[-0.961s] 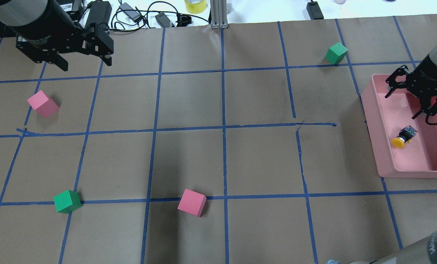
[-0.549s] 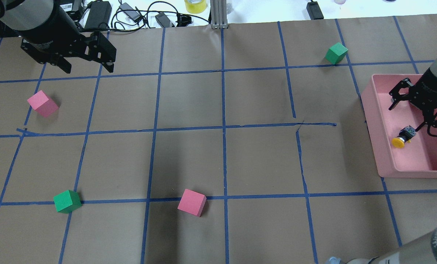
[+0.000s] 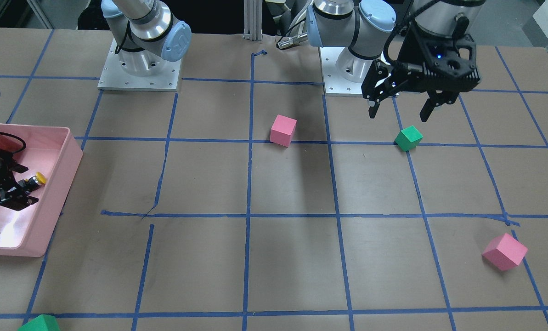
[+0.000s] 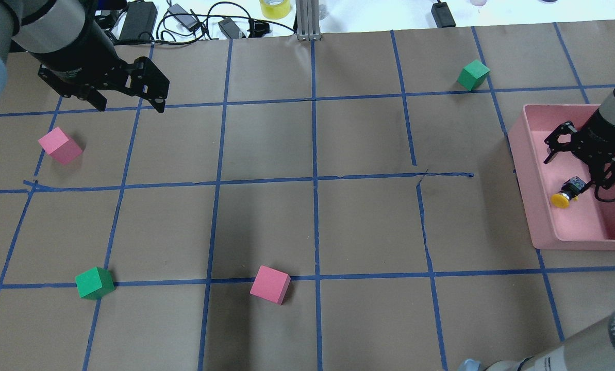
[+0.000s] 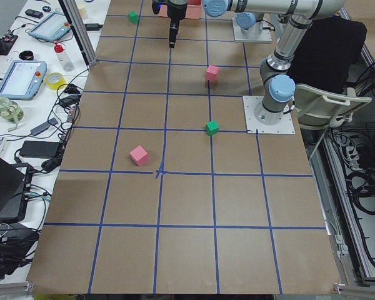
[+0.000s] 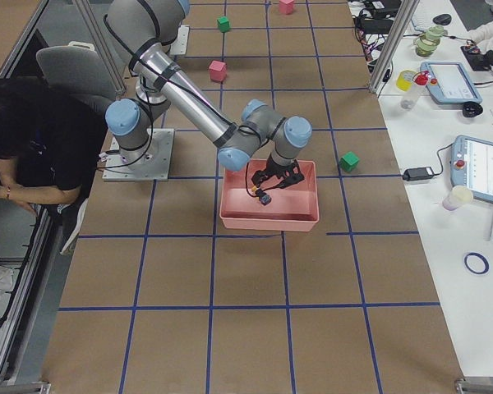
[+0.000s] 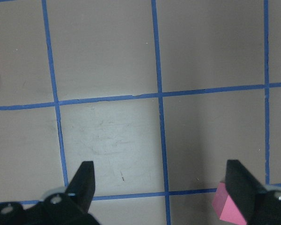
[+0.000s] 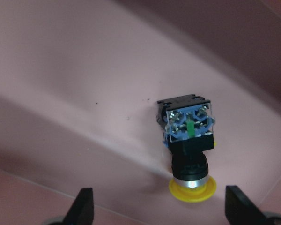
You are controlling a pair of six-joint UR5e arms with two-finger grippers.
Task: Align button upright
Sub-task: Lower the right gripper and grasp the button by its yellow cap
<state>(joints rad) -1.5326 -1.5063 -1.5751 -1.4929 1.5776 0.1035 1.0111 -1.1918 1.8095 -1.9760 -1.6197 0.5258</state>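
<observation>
right hand (image 4: 577, 170) spread wide, holding nothing, down inside pink tray (image 4: 524, 170). button (image 8: 189, 150) on its side on tray floor, between the fingers (image 8: 84, 206) and nearer one of them, untouched; yellow cap end toward hand, terminal end away. left hand (image 4: 130, 107) also spread wide, holding nothing, above brown worktop (image 4: 266, 144), well apart from button; pink cube (image 7: 227, 206) far below one fingertip.

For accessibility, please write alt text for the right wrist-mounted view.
A yellow-capped push-button switch lies on its side on the pink tray floor, cap toward the bottom. Two black fingers sit at the bottom corners, not touching it.
</observation>
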